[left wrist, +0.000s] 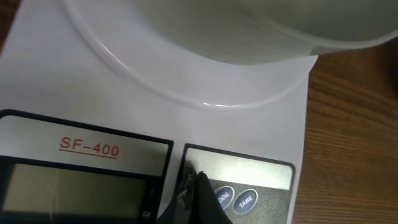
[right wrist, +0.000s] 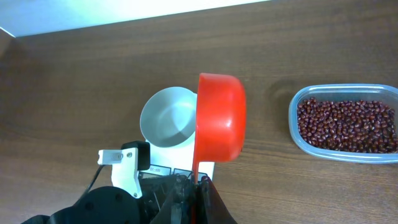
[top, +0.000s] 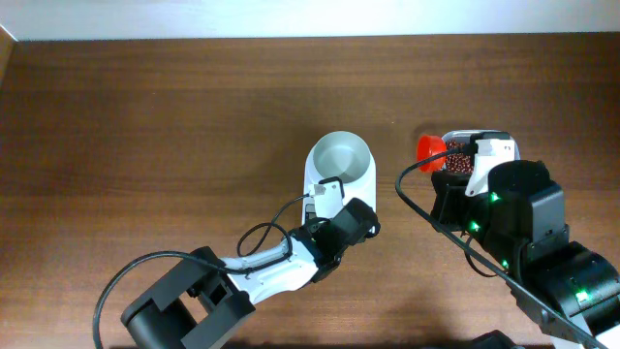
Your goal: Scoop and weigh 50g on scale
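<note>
Left fingers [left wrist: 199, 205] closed, tips at the scale [left wrist: 74, 87] panel beside the buttons [left wrist: 235, 199]; straight ahead the bowl [left wrist: 249, 31] rim overhangs and blocks forward. To their right bare worktop [left wrist: 354, 137], free. Right fingers [right wrist: 211, 205] closed on red scoop [right wrist: 221, 118], which fills the space ahead; left arm [right wrist: 115, 186] crowds their left. Ahead-right bean tub [right wrist: 345, 124], open top, reachable from above; clear worktop strip between scoop and tub.

- The overhead view looks straight down on the table [top: 145, 107] from well above, with the scale [top: 341, 160] near the middle.
- The left wrist view sits close over the scale's display end, facing its bowl [left wrist: 249, 25], its own fingers [left wrist: 200, 202] at the bottom edge.
- The right wrist view looks down from higher up on that display side, past the red scoop [right wrist: 221, 118]; all three views share the scale.
</note>
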You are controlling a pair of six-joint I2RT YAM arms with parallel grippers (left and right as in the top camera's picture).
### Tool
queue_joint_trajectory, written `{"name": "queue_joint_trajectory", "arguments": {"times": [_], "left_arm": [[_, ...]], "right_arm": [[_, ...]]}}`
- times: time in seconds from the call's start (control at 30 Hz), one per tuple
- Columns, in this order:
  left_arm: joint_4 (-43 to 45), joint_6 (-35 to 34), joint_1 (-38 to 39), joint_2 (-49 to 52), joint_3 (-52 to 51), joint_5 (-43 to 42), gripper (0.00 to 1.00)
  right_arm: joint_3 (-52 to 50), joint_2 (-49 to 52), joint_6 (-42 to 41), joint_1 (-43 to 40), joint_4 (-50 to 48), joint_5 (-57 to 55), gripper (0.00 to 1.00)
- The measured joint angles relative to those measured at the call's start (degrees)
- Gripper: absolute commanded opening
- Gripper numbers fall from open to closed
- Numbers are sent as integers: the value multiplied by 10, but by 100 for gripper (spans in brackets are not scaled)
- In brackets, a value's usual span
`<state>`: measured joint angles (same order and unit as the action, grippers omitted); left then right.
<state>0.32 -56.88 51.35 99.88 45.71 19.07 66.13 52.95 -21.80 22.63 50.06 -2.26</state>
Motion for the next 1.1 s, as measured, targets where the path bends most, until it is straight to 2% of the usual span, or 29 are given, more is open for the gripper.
{"name": "queue_joint_trajectory", "arguments": {"times": [0.23, 0.33, 0.4, 0.47, 0.5, 0.53, 0.57, 0.6, 0.7, 0.77, 0.83, 0.87, 0.9, 0.93, 0.97, 1.03, 1.1], "left_arm": [[15, -13, 0, 6, 3, -25, 0], [-81, -12, 1, -41, -1, -47, 0], [-150, 15, 1, -131, -8, -54, 12], [-205, 81, 1, -268, -8, -38, 22], [-222, 103, 1, -298, -5, -25, 29], [-261, 130, 1, -338, -6, 4, 57], [-277, 143, 1, -366, -6, 26, 73], [-299, 154, 1, -389, -6, 50, 99], [-369, 167, 1, -424, -5, 108, 99], [-387, 176, 1, -423, -5, 94, 99], [-389, 290, -22, -425, -3, 52, 99], [-409, 387, -55, -429, 7, 10, 99], [-458, 510, -120, -450, 48, -53, 99], [-517, 562, -155, -455, 85, -97, 99], [-567, 635, -227, -460, 131, -150, 99], [-587, 727, -282, -469, 178, -225, 99], [-593, 767, -299, -468, 180, -249, 99]], "right_arm": [[0, 0, 0, 0, -2, 0, 4], [0, 0, 0, 0, -3, 0, 4], [0, 0, 0, 0, -8, 0, 4], [0, 7, 0, 0, -21, 0, 4], [0, 11, 0, 0, -23, 0, 4], [0, 19, 0, 0, -25, 0, 4], [0, 22, 0, 0, -25, 0, 4], [0, 26, 0, 0, -27, 0, 4], [0, 27, 0, 0, -37, 0, 4], [0, 33, 0, 0, -55, -3, 4], [0, 49, 0, 0, -75, -7, 4], [0, 59, 6, 0, -84, -8, 4], [0, 67, 12, 0, -86, -9, 4], [0, 68, 13, 0, -90, -9, 4], [0, 68, 13, 0, -96, -10, 4], [0, 68, 14, 0, -99, -9, 4], [0, 68, 15, 0, -99, -9, 4]]}}
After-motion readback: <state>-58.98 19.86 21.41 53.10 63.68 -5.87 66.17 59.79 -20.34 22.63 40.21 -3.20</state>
